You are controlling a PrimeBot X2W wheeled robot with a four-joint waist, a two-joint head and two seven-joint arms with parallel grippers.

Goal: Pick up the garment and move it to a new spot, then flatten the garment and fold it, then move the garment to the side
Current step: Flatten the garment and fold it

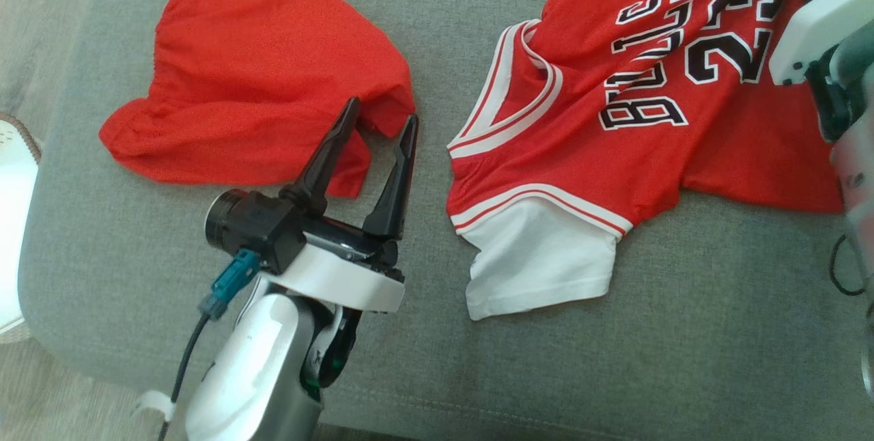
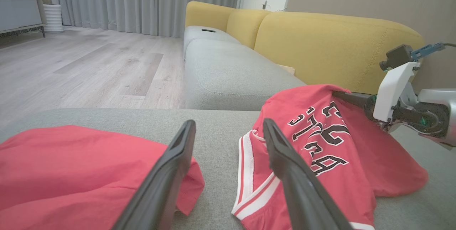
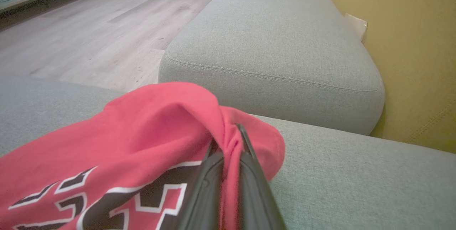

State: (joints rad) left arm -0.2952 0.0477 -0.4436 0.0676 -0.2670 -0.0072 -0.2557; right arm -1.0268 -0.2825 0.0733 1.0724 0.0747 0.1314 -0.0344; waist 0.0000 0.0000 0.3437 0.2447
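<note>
The garment, a red jersey (image 1: pixel 614 120) with white trim and black lettering, lies crumpled on the right of the grey cushion. My right gripper (image 3: pixel 228 141) is shut on a raised fold at its far edge, and red cloth is pinched between the two fingers. From the left wrist view the same jersey (image 2: pixel 320 144) rises in a peak to the right gripper's finger (image 2: pixel 351 97). My left gripper (image 1: pixel 382 110) stands open, holding nothing, with its fingertips over the near corner of a plain red garment (image 1: pixel 252 72).
Both garments rest on a grey sofa cushion (image 1: pixel 683 359). A second grey cushion (image 3: pixel 278 45) adjoins it, with a yellow backrest (image 2: pixel 320 45) behind. Wooden floor (image 2: pixel 89 62) lies beyond the cushion's edge. A white object (image 1: pixel 13 222) sits at the head view's left border.
</note>
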